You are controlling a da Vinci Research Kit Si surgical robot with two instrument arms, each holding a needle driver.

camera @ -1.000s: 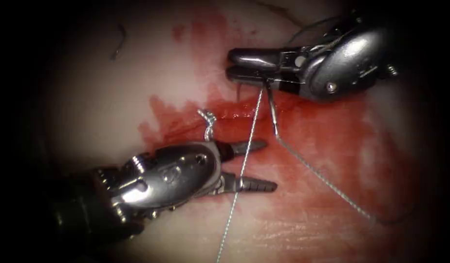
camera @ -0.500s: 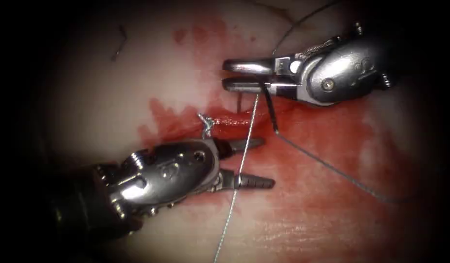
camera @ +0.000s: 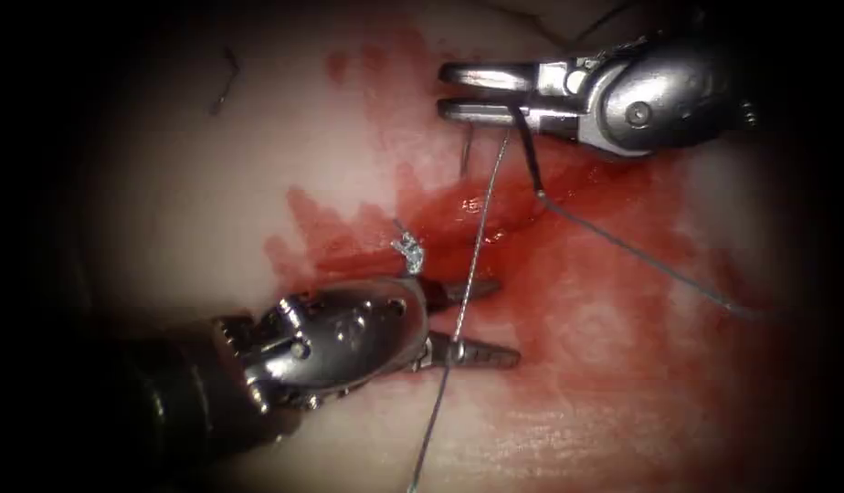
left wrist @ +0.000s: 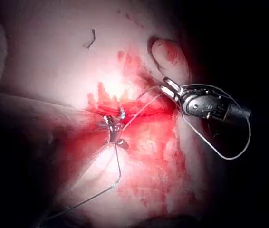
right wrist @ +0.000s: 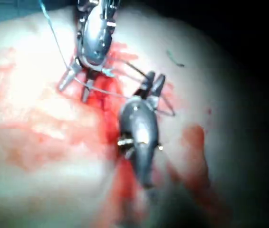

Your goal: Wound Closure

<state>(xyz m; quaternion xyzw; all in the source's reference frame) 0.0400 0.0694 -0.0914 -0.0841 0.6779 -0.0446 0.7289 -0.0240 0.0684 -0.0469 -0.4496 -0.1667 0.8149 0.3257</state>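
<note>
Right tool (camera: 463, 91): upper right of the endoscope frame, above the cut. Jaws lie parallel with a narrow gap between them; the jaws pinch the needle (camera: 529, 155) around its middle. The needle hangs below the jaws as a dark curve, clear of the tissue; its far end cannot be made out.

Left tool (camera: 490, 324): lower left of the frame, below the cut. Jaws spread wide, holding nothing.

Thread (camera: 477, 246): one strand runs from the right tool's jaws down across the cut, between the left tool's spread jaws, and on to the bottom edge. A second strand leaves the needle and trails to the right edge.

Knot (camera: 408, 248): pale, at the left end of the cut, just above the left tool.

Tissue (camera: 166, 201): pale, with red fluid (camera: 577, 301) spread around the cut (camera: 468, 215), mostly to the right.

Thread scrap (camera: 223, 80): upper left of the frame, well apart from the rest.
</note>
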